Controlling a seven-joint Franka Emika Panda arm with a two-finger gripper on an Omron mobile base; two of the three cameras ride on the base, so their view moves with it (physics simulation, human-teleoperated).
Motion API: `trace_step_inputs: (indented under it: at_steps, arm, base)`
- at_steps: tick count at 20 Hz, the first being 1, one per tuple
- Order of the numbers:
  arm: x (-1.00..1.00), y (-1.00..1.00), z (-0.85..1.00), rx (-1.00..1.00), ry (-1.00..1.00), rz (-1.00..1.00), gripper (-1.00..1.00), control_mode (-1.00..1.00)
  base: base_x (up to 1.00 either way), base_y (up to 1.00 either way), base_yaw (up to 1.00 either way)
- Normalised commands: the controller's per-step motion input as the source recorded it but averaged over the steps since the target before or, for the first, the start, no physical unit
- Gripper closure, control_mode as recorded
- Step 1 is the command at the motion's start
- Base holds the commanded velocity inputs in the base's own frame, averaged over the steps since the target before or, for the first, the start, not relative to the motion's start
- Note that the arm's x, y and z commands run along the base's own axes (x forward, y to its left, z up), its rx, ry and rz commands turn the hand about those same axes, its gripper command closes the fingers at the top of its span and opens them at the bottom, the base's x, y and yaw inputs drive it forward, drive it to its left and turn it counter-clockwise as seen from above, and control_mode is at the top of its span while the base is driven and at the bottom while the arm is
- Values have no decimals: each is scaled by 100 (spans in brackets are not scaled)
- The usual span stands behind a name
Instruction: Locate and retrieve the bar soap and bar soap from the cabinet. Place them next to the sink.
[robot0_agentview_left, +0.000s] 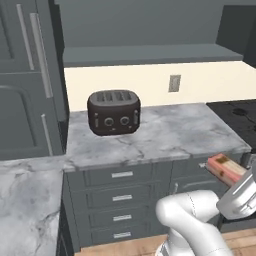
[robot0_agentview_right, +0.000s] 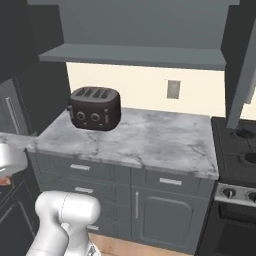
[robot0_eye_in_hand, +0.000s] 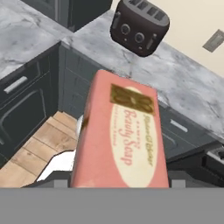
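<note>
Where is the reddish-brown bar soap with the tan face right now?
The reddish-brown bar soap with the tan face is clamped in the gripper, held in the air in front of the grey drawer fronts, below the marble counter's edge and right of the dark toaster.

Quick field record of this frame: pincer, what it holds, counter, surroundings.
pincer: shut on bar soap, low at the arm's right
bar soap: coral-pink, label reads Beauty Soap, held over the floor in front of the drawers
counter: grey marble, toaster at its back left
wall: outlet
stove: right of counter
</note>
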Motion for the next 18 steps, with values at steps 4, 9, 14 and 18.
trace_step_inputs:
  at_steps: [4, 9, 14, 18]
  arm:
    - [0, 0, 0, 0, 0, 0, 100, 100]
    - [0, 0, 0, 0, 0, 0, 100, 100]
    - [0, 0, 0, 0, 0, 0, 100, 100]
    - [0, 0, 0, 0, 0, 0, 100, 100]
  base:
    - [-53, 0, 2]
    - [-57, 4, 9]
    - [-40, 30, 35]
    - [-30, 31, 40]
